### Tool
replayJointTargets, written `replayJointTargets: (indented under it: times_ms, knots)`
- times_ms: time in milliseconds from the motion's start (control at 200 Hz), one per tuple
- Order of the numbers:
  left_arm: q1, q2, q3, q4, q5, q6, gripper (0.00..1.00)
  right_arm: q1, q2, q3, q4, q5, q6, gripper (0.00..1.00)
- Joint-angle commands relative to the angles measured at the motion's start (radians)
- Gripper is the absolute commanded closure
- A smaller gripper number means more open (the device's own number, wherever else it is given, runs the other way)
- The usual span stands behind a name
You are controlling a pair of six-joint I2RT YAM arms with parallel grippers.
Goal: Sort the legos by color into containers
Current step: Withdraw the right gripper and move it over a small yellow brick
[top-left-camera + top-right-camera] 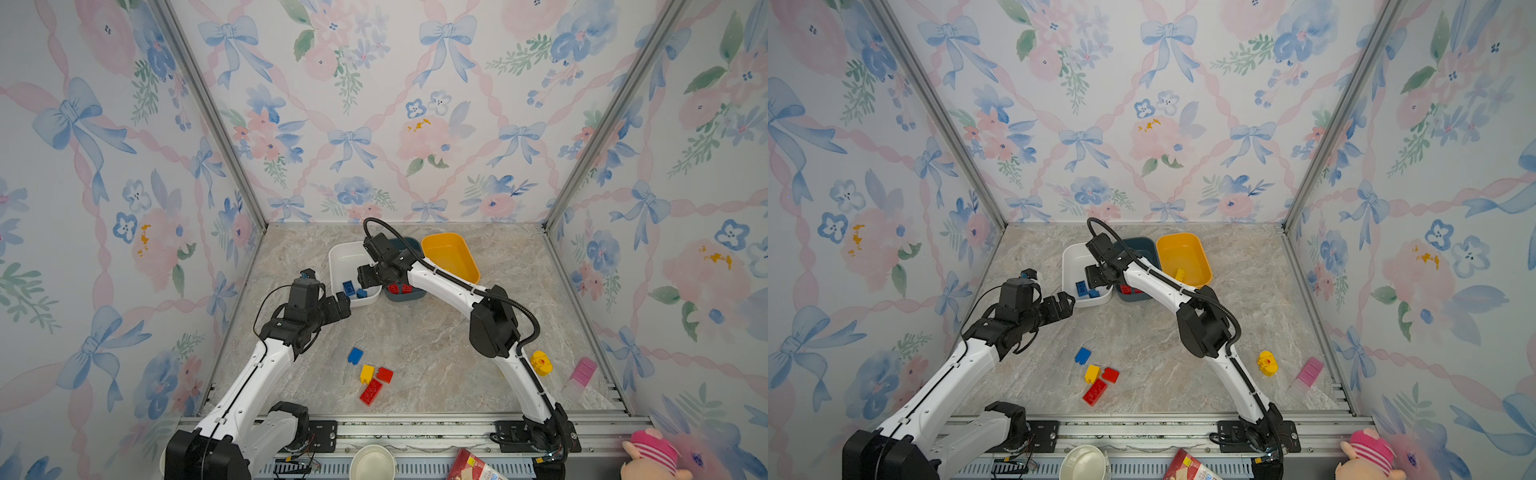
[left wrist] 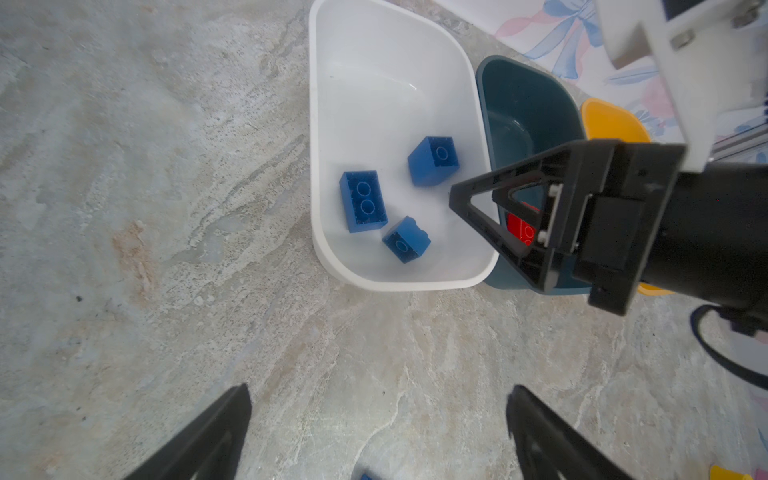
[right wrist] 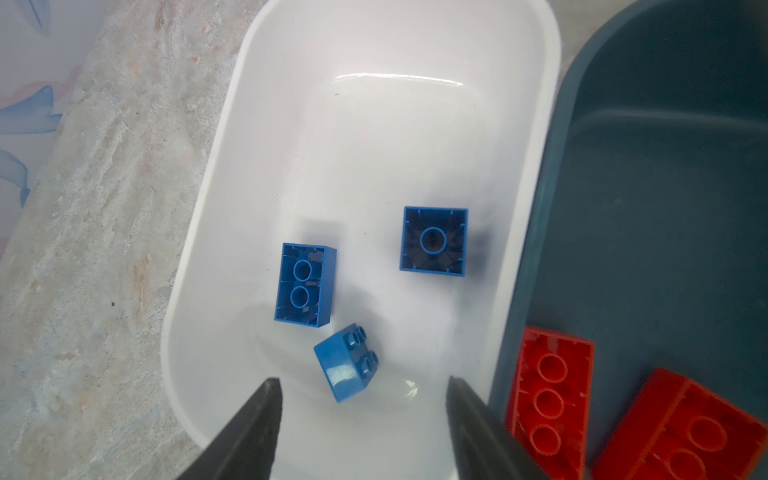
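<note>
**Over the white tub (image 3: pixel 395 145), the right gripper (image 3: pixel 362 381) hangs open**

Above the tub's near end, the right gripper's jaws are spread with nothing clamped between them. In the right wrist view the small blue brick (image 3: pixel 347 362) lies tipped on its side on the tub floor. It is framed between the two fingertips but touches neither, and white floor shows on both sides of it. Farther along the floor lie the oblong blue brick (image 3: pixel 305 289) and the square blue brick (image 3: pixel 433 241). Both are hollow side up, apart from each other and clear of the jaws.

Just beside the white tub, the teal tub (image 3: pixel 665 187) holds two red bricks (image 3: pixel 548 390), off to one side of the right jaws. The yellow tub (image 1: pixel 449 249) comes next in the row, and a top view shows a yellow brick (image 1: pixel 1180 274) inside it.

The left gripper (image 2: pixel 380 390) is also wide open and empty. It sits over bare table (image 2: pixel 124 208), just short of the white tub's near rim.

Well apart from both grippers, nearer the arm bases, four legos lie close together on the table:
- a loose blue brick (image 1: pixel 355 356)
- a loose yellow brick (image 1: pixel 367 372)
- a square red brick (image 1: pixel 385 375)
- a long red brick (image 1: pixel 371 391)

The rounded yellow piece (image 1: pixel 541 363) lies beside the right arm.
</note>
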Motion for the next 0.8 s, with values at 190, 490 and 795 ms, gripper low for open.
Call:
replayJointTargets:
  times_ms: [190,490,795]
  knots:
    - [0.010,-0.015,-0.012,0.007,0.017,-0.002,0.02,0.007,-0.255,-0.247,0.027,0.029,0.002,0.30]
    - [0.010,-0.013,-0.014,0.017,0.026,0.001,0.02,-0.022,-0.520,-0.590,0.054,0.053,0.053,0.23]
    - [0.010,-0.017,-0.014,0.019,0.034,0.004,0.02,-0.060,-0.759,-0.841,-0.016,0.097,0.096,0.17]
